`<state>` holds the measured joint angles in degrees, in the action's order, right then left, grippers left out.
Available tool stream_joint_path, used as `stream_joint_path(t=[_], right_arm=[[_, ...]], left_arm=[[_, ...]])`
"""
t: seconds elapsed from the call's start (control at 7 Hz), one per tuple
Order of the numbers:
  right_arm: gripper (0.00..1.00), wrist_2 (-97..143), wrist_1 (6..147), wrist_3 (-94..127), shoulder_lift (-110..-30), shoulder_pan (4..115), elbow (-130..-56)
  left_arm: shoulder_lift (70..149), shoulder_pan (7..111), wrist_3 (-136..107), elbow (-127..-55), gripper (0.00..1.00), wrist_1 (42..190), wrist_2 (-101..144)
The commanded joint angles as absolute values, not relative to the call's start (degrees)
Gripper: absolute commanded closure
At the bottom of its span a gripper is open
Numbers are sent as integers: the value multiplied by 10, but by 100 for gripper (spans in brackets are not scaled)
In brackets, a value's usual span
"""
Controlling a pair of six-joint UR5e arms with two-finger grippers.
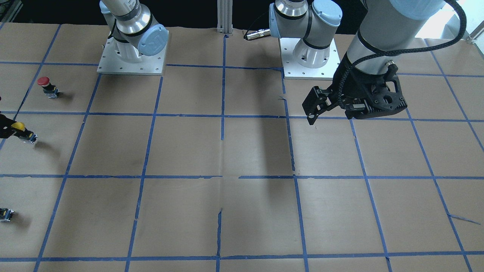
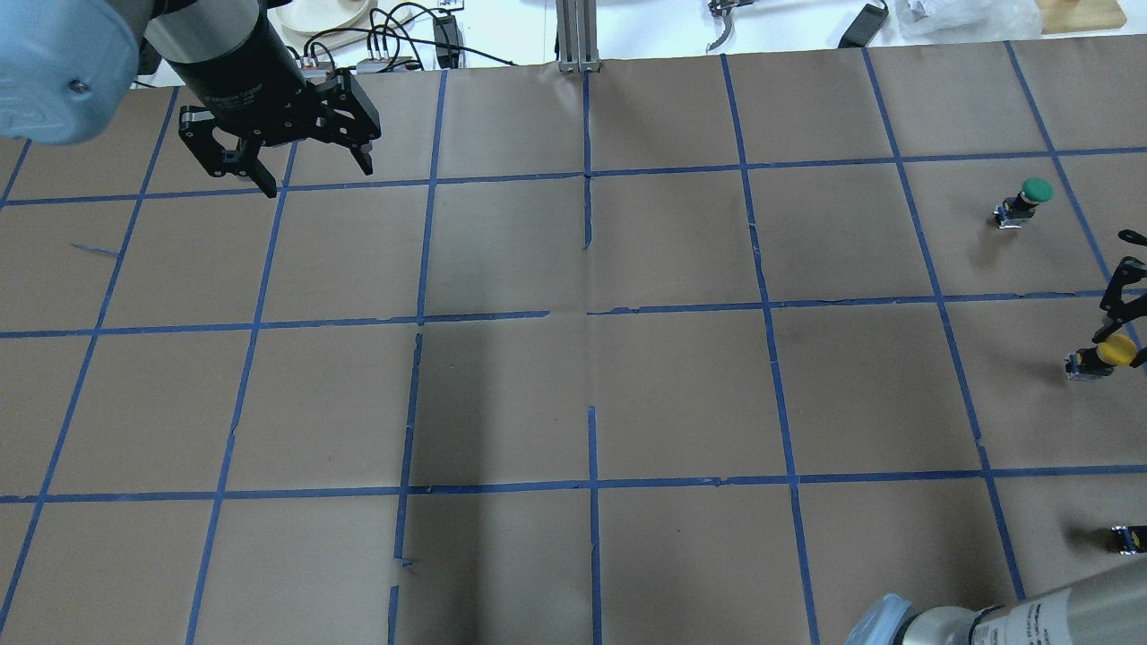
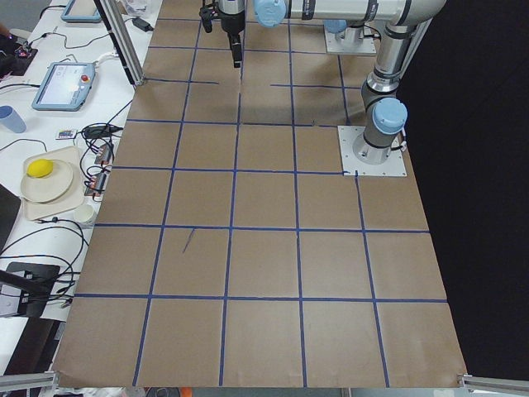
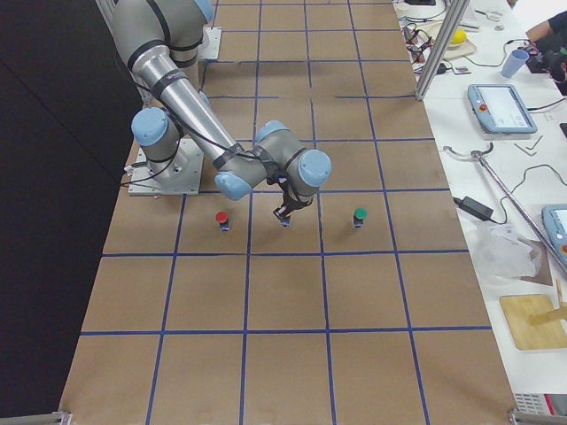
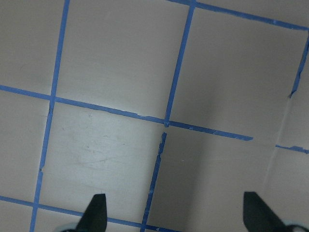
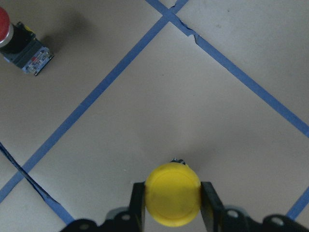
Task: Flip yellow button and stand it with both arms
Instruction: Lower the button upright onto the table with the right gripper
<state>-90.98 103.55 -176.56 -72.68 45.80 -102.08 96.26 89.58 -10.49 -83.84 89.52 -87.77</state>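
Observation:
The yellow button shows from above in the right wrist view, cap up, with a black finger pressed on each side of the cap. My right gripper is shut on it. The button also shows at the left edge of the front view and at the right edge of the overhead view, block end down, low over the paper. I cannot tell whether it touches the table. My left gripper hangs open and empty over the far left of the table, also seen in the front view and its wrist view.
A red-capped button stands toward the robot from the yellow one. A green-capped button stands on its far side. Brown paper with a blue tape grid covers the table.

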Motion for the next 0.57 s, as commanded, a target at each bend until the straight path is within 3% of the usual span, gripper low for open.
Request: stream_joint_path(t=[0.0,0.14,0.29,0.43], right_arm=[[84,-911,1013,-1765,-714,457,-1009],[52,-907,1013,-1760,-711,457,-1011],[1,-905,1013,-1759,-707,457,-1013],[0,-905,1017,-1755,-708,457,-1010]], left_arm=[[949,897,-28,-844,0,929,-868],[947,889,6,-841,0,939,-867],[947,888,15,-832,0,961,-868],[944,887,52,-831,0,964,-872]])
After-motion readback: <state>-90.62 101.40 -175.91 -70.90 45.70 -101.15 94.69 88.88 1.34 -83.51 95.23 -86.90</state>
